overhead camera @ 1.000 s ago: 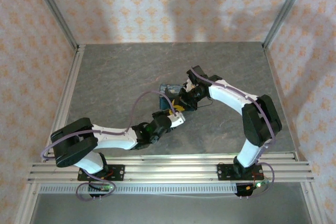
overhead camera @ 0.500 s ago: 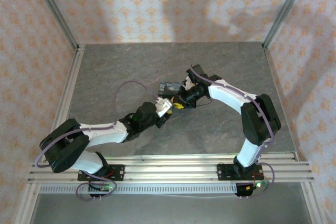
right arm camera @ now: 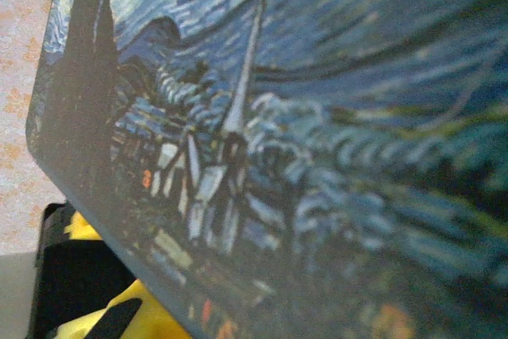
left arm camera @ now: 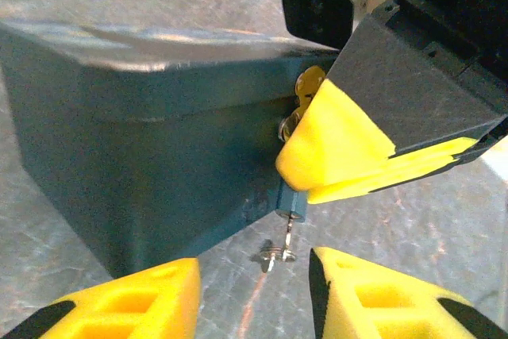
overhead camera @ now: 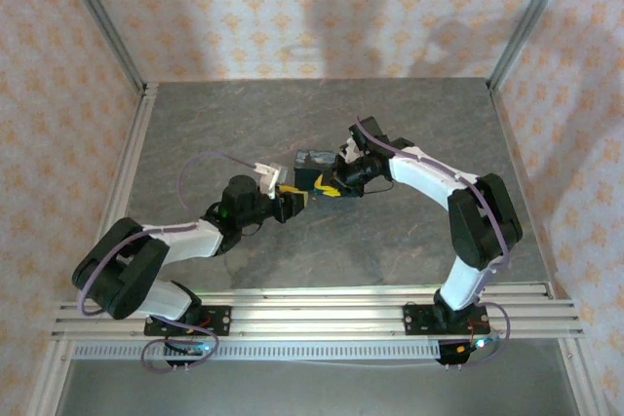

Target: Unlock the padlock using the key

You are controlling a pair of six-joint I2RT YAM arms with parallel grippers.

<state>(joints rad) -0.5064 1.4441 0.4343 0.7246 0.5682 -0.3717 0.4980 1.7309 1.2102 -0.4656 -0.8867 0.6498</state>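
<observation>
The padlock (overhead camera: 314, 163), on a dark-blue box with a starry-night print (right arm camera: 302, 117), is held just above the table, and my right gripper (overhead camera: 331, 188) is shut on it. One of its yellow fingers (left arm camera: 337, 148) presses the padlock's side (left arm camera: 151, 148). The padlock's teal body (left arm camera: 292, 204) sticks out at the box's side, under that finger. The metal key (left arm camera: 278, 253) hangs below the body. My left gripper (overhead camera: 290, 202) is open just left of the padlock. Its fingertips (left arm camera: 127, 303) flank the hanging metal without touching it.
The grey stone-pattern tabletop (overhead camera: 244, 124) spreads behind and to both sides of the arms. Aluminium rails (overhead camera: 127, 182) line the left and near edges, and patterned walls close the back and sides. The right arm's wrist camera (left arm camera: 325, 1) shows above the padlock.
My left gripper has opened, let go of the key and pulled back left, away from the padlock. The right arm and padlock have barely moved.
</observation>
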